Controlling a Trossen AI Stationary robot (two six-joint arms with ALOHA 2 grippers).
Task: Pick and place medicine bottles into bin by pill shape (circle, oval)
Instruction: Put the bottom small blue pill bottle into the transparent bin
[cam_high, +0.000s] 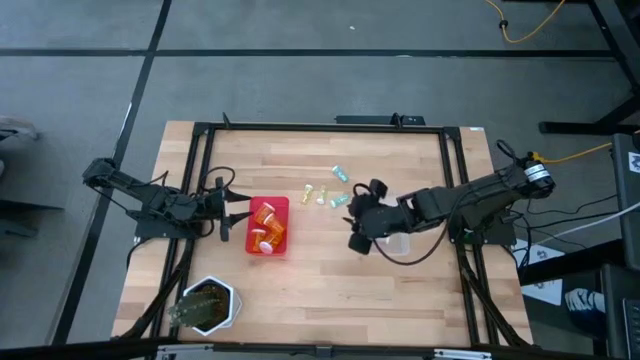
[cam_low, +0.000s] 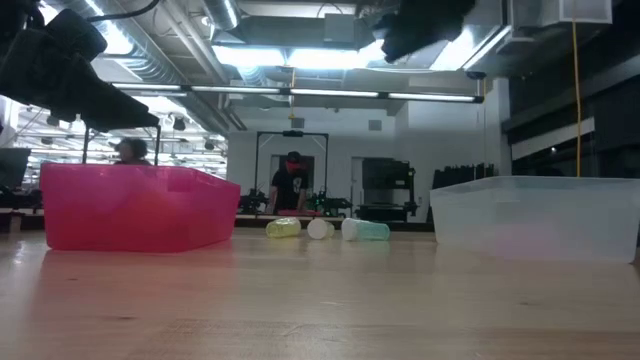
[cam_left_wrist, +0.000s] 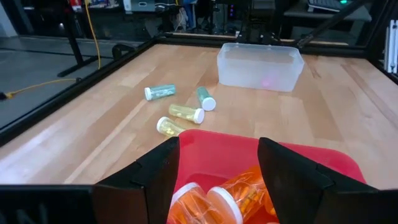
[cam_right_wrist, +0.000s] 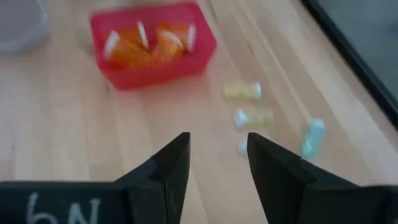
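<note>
Several orange bottles with white caps (cam_high: 266, 228) lie in the red bin (cam_high: 283, 205); they also show in the left wrist view (cam_left_wrist: 217, 198). Several small vials, teal (cam_high: 340, 173) and yellow-green (cam_high: 307, 190), lie on their sides on the table between the bins; they also show in the left wrist view (cam_left_wrist: 185, 112) and the right wrist view (cam_right_wrist: 242, 91). My left gripper (cam_high: 238, 209) is open and empty above the red bin's left wall (cam_left_wrist: 214, 144). My right gripper (cam_high: 352, 215) is open and empty, raised beside the vials, near a teal one (cam_right_wrist: 312, 137).
A clear plastic bin (cam_high: 397, 243) stands under my right arm; something pink shows faintly through its wall (cam_left_wrist: 267, 81). A white hexagonal pot with dark contents (cam_high: 208, 305) stands at the near left corner. A black frame (cam_high: 320, 125) runs round the table. People stand in the room behind (cam_low: 290, 185).
</note>
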